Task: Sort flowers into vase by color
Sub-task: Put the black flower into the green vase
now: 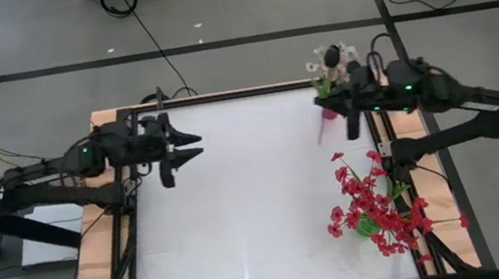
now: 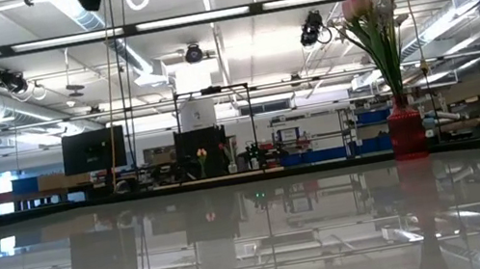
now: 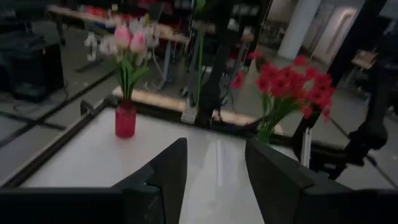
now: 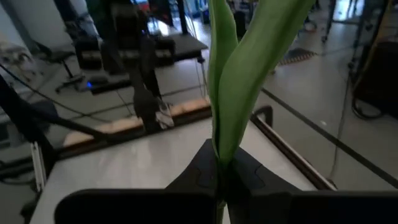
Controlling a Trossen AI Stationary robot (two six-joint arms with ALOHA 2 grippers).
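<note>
We see the right pincer [image 1: 351, 127] at about 2 o'clock on the white surface [image 1: 249, 208], pressed together on a green flower stem [image 4: 233, 81]; in the right wrist view the leaves rise straight out from between the closed fingers [image 4: 249, 171]. It sits just beside the red vase [image 1: 327, 114] at the far right corner, which holds pink buds and white sprays [image 1: 328, 58]. In the low view the same red vase [image 2: 406, 131] stands upright with that bouquet [image 2: 371, 7] fanned above it. We can't tell from the high view whether the held stem touches the vase rim. The red blossom sprays [image 1: 376, 205] sit in a green vase [image 1: 367, 226] at about 4 o'clock, well apart from the red vase; the left wrist view shows both, red vase [image 3: 125, 121] and red sprays [image 3: 291, 84], each upright. The left pincer [image 1: 189, 147] hovers at about 10 o'clock near the left edge, fingers [image 3: 171, 171] spread, nothing between them, pointing across the surface toward the vases.
</note>
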